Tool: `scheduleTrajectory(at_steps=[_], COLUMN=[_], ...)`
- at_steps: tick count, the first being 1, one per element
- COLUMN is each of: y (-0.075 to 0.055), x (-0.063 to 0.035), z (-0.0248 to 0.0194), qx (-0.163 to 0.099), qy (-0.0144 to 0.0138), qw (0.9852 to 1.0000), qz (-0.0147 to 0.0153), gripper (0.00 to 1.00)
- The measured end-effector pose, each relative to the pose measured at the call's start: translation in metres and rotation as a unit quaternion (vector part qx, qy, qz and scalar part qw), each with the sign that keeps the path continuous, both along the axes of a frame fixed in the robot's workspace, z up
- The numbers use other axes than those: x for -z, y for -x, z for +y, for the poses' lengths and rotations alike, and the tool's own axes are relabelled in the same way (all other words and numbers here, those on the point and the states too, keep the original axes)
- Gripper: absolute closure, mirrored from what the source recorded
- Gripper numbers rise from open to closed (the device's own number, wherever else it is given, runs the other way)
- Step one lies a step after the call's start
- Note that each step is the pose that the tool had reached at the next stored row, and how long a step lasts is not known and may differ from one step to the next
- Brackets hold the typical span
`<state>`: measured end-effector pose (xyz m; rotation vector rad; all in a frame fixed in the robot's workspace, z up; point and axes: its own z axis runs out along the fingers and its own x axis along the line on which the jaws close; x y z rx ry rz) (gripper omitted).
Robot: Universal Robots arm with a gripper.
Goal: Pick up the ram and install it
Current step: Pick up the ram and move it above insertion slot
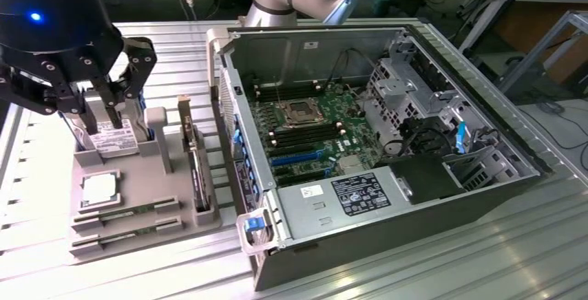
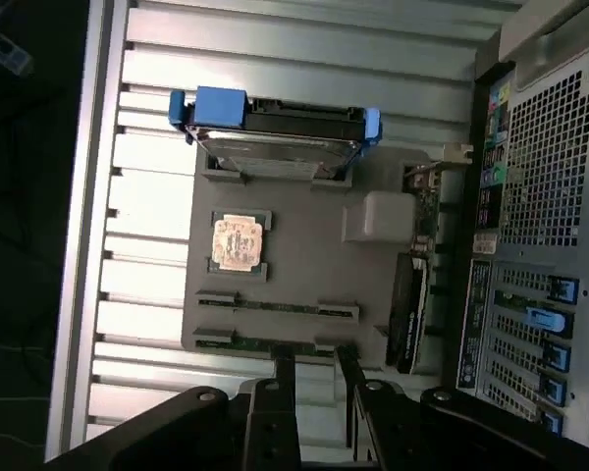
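Since the ram [image 2: 260, 343] stands on edge in the outermost slot of the grey moulded tray [image 2: 304, 265], farthest from the hard drive [image 2: 275, 142], it lies below the pincer [image 2: 314, 355], well clear of its tips. Its long axis runs along the tray's edge. The pincer's two black fingers, partly open with nothing between them, seem spaced along that length rather than across the thin board. The stick is slim green laminate with dark chips, rigid and narrow. A second stick [image 2: 275, 306] sits parallel just beside it, then the square processor [image 2: 238, 242]. The expansion card [image 2: 409, 314] stands toward the open computer case [image 1: 386, 197] on the ribbed aluminium bench [image 1: 459, 259].
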<state>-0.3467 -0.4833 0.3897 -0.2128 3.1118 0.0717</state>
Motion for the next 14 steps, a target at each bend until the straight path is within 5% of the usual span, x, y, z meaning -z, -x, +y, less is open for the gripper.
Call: scheduleTrajectory(at_steps=[4, 8, 11, 12, 14], y=[0.0, 0.0, 0.0, 0.0, 0.0], x=[0.003, 0.006, 0.0095, 0.0155, 0.0192], z=[0.0, 0.0, 0.0, 0.0, 0.0], qx=[-0.075, -0.15, -0.203, -0.235, -0.255], qy=[0.0, 0.0, 0.0, 0.0, 0.0], qw=[0.9972, 0.9887, 0.9792, 0.972, 0.9669], qz=[0.0, 0.0, 0.0, 0.0, 0.0], gripper=[0.7, 0.7, 0.7, 0.7, 0.7])
